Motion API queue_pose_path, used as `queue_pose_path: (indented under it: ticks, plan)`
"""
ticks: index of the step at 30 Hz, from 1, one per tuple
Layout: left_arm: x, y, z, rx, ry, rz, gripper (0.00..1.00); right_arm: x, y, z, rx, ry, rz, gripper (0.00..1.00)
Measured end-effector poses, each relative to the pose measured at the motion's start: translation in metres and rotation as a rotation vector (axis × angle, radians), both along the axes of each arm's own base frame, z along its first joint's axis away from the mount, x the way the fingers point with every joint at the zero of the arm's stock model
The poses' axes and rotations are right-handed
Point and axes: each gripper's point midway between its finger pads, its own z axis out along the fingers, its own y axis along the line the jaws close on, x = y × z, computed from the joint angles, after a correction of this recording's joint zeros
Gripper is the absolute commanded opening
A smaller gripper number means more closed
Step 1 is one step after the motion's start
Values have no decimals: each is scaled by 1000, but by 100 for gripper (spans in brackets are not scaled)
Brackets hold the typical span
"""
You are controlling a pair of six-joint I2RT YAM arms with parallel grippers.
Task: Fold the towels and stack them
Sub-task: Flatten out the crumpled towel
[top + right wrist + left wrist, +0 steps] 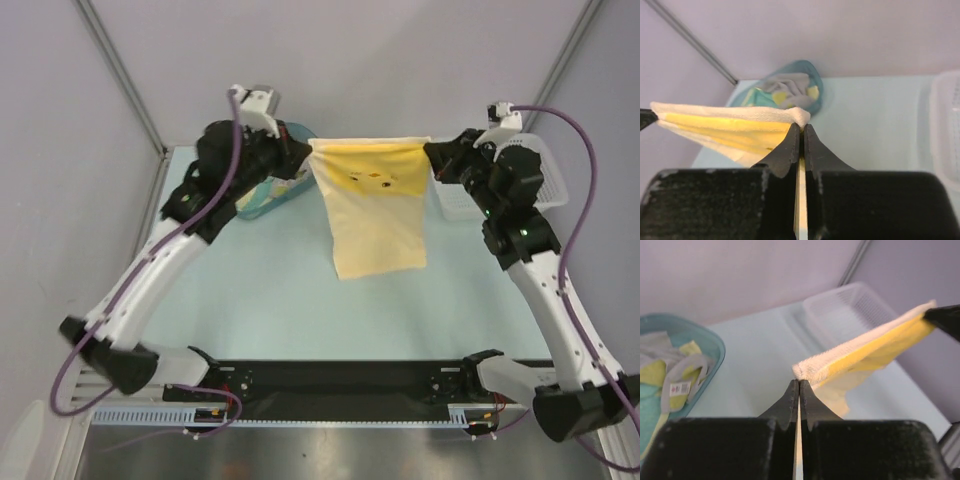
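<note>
**Yellow towel held up by its top corners, right of the teal tub**
Top view: the left end effector and right end effector each clamp a corner, and the cloth hangs limp over the worktop. Left wrist: jaws pinched on the hem, with more towels in the tub. Right wrist: likewise pinched. The towel seems light, soft and floppy, so the corners look like the best hold.
</note>
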Motion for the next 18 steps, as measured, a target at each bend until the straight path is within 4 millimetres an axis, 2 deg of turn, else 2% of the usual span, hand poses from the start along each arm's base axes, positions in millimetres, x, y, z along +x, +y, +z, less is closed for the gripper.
queue_pose_path:
  ticks: [2,4,7,9,11,14,16,18]
  plan:
    - [-34,11,45,-79,-101,-30,0,-23,3,27,17,-62,28,0]
    - [-73,20,68,-142,-162,-80,0,-57,11,47,31,-107,87,0]
    - [-128,31,80,-239,-200,-171,0,-114,24,68,60,-187,198,0]
    - [-157,33,80,-293,-203,-230,0,-153,27,72,79,-229,271,0]
    - [-188,29,78,-341,-192,-311,0,-182,24,74,97,-256,317,0]
    - [-214,16,74,-369,-159,-403,0,-211,18,89,137,-317,362,0]
    - [-218,10,71,-373,-136,-413,1,-214,19,91,151,-317,374,0]
    - [-212,9,64,-360,-105,-379,0,-210,22,88,165,-291,375,0]
